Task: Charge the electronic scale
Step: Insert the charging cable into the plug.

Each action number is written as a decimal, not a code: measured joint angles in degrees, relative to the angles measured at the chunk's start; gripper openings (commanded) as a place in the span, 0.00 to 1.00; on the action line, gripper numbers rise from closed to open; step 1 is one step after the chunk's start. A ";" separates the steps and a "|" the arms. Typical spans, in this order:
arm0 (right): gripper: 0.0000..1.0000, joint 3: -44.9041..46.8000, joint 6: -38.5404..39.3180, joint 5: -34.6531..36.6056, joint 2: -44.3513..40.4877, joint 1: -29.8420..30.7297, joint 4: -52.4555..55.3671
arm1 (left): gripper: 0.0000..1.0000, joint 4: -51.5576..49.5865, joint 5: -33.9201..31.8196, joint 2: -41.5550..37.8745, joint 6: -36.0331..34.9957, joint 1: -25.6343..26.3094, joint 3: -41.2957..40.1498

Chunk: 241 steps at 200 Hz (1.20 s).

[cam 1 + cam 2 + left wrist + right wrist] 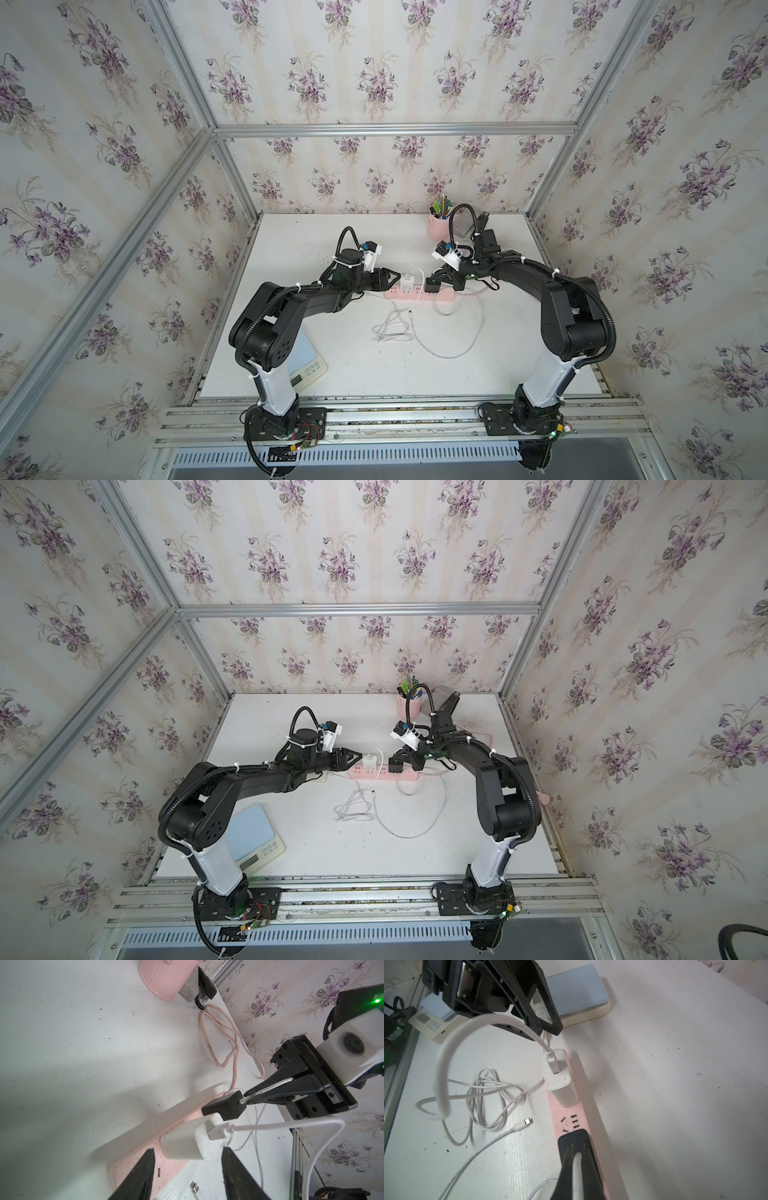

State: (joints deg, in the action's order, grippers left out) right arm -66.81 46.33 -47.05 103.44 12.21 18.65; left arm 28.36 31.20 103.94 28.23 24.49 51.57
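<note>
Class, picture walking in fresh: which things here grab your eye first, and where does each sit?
A pink power strip lies in the middle; there the left gripper hangs open by a white charger, and the right gripper is shut on a white cable at a black adapter. The scale sits near-left, partly under the left arm.

- Scale (pixel 307 353): partly hidden under the left arm (pixel 270 328) in both top views; display unreadable.
- Black charger (pixel 574 1135): half covered by the right gripper (pixel 578 1148) pinching its cable (pixel 576 1169).
- Cup (pixel 164 978): cut off by the edge.
</note>
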 measured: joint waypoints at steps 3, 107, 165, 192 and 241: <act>0.00 0.00 0.00 -0.13 0.04 -0.02 0.00 | 0.54 0.00 0.00 0.00 0.04 0.00 -0.02; 0.00 -0.37 1.95 -5.22 2.93 -1.16 -0.24 | 0.53 -0.02 0.00 -0.11 0.98 0.24 -0.57; 0.00 2.23 2.05 -7.43 1.90 -3.65 -1.92 | 0.52 -0.11 0.00 -0.39 1.07 0.48 -0.63; 0.00 2.69 2.05 -7.82 1.88 -3.74 -2.36 | 0.52 -0.13 0.00 -0.68 1.25 0.59 -0.63; 0.00 2.10 2.19 -5.42 1.95 -2.21 -2.05 | 0.52 -0.48 0.00 -0.68 1.44 0.61 -0.50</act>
State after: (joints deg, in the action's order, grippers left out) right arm -64.71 48.51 -52.47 105.38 10.00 16.60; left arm 27.88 31.20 103.26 29.67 25.10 51.07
